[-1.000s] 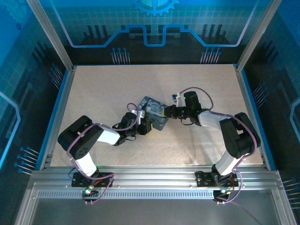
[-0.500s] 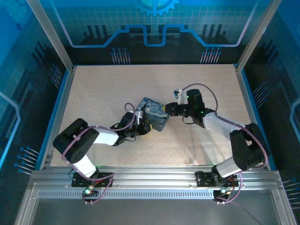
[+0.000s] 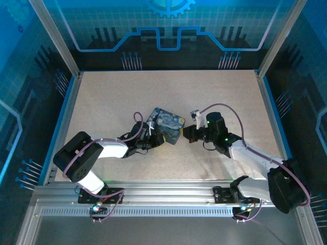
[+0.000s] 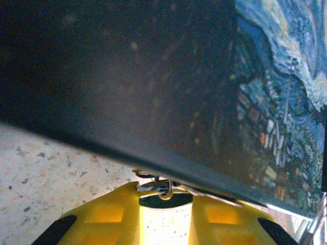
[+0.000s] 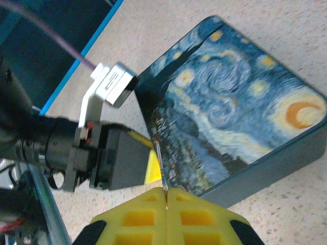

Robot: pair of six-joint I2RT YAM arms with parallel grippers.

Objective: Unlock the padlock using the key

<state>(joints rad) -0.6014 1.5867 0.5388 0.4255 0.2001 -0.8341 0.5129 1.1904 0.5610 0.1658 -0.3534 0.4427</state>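
The right gripper [image 5: 166, 191] is pinched shut on the key [image 5: 160, 163], a thin dark sliver that sticks straight out past the yellow fingertips. Its long axis runs in line with the fingers, and its tip lies over the tin [image 5: 235, 112] at the dark lower edge of the lid picture. The tin lies flat on the table [image 3: 127, 92], between the two arms.

The left gripper [image 4: 164, 196] is at the opposite side of that same corner, pressed up under the tin's dark side wall. Its fingers stand a little apart, with a small metal loop [image 4: 155, 188] at their tips. I cannot tell whether they clamp the loop or only bracket it. I take the loop for the padlock's shackle or the tin's hasp; the blue body is not clear in any view.

So the lock probably lies just past the key's tip, low on the tin's wall beside the left fingers. The left arm is nearer to it, while the right arm carries the key. The coming move likely turns on lining the key's axis up with a keyway I cannot yet see
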